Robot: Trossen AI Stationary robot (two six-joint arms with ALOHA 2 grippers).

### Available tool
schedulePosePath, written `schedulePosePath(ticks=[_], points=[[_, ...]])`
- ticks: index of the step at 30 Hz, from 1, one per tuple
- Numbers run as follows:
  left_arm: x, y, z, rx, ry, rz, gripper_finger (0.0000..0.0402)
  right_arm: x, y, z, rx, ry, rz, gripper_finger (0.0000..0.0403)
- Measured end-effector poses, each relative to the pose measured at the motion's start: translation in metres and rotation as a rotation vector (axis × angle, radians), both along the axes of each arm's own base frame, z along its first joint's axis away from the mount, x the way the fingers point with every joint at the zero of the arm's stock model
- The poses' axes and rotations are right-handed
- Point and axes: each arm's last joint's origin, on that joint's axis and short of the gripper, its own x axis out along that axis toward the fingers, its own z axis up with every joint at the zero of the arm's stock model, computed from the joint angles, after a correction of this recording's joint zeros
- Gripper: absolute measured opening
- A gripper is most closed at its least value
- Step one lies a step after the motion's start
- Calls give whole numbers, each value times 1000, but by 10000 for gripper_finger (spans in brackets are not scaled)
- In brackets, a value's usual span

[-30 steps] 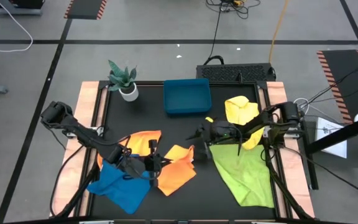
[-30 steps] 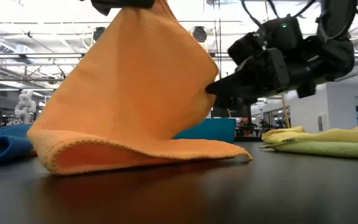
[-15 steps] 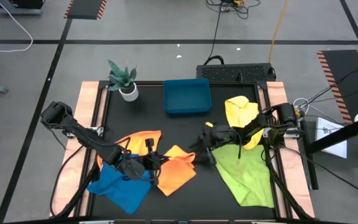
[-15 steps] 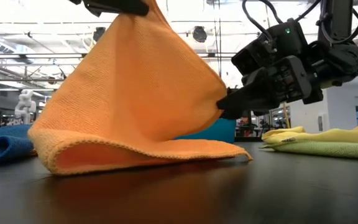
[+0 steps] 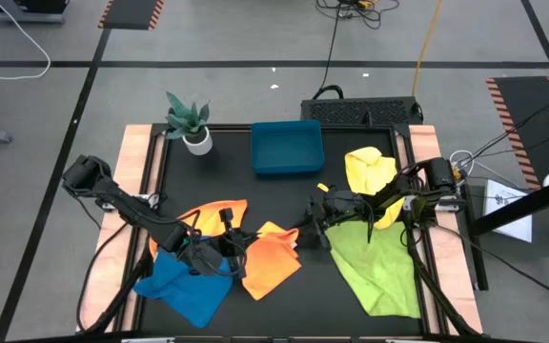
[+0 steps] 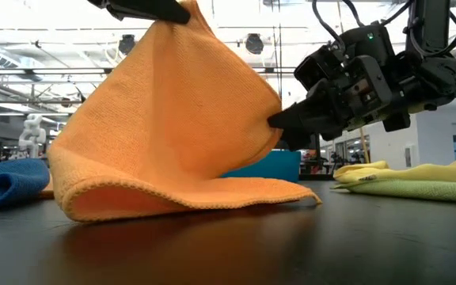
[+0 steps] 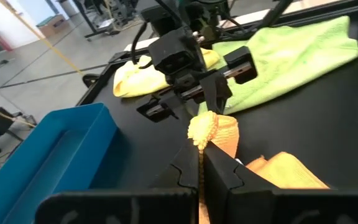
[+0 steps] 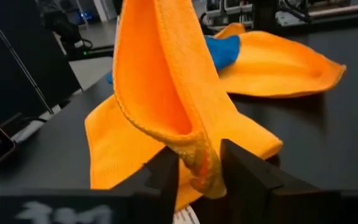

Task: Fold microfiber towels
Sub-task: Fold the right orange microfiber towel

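An orange towel (image 6: 172,134) stands pulled up into a tent near the front middle of the black table (image 5: 284,305), its lower edge lying folded on the surface. The left gripper (image 6: 145,9) pinches its top corner, fingers pressed together on the cloth (the left wrist view shows a small bunch of orange fabric poking up between them). The right gripper (image 6: 279,123) meets the towel's raised side edge from the opposite side; in the right wrist view its two fingers (image 8: 166,171) sit on either side of the hem with the cloth between them, closing on it.

A second orange towel (image 5: 213,214) lies flat just behind the left arm, and a blue towel (image 5: 184,286) lies crumpled at the front left, touching it. To the right, a lime green towel (image 5: 375,262) is spread out under the right arm, with a yellow towel (image 5: 370,171) bunched up just behind it.

A teal-blue tray (image 5: 286,148) sits at the back middle of the table, well apart from the lifted towel. A small potted plant (image 5: 191,122) stands at the back left corner.
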Motion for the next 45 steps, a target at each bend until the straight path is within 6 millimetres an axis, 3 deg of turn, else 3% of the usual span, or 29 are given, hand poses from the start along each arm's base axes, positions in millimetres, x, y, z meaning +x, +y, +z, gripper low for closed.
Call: schedulePosePath(ticks=[5, 7, 14, 19, 26, 32, 39, 45], points=[[-1, 0, 0, 4, -15, 31, 5, -1, 2, 9, 25, -35, 55, 20], [-2, -2, 0, -2, -17, 30, 5, -2, 6, 18, 44, -60, 89, 7], [-6, -13, 4, -12, -56, 9, 5, -17, 42, 61, 59, -155, 241, 3], [-10, -29, 16, -55, -177, -28, 5, -40, 65, 87, 21, -132, 219, 3], [-15, -44, 30, -202, -311, -100, 5, -66, 90, 111, 82, -149, 200, 1], [-16, -51, 40, -329, -387, -213, 5, -72, 107, 125, 164, -163, 269, 1], [-15, -49, 39, -353, -392, -166, 5, -71, 107, 134, 205, -140, 265, 1], [-6, -27, 18, -357, -249, -18, 5, -70, 85, 120, 118, 37, 40, 0]])
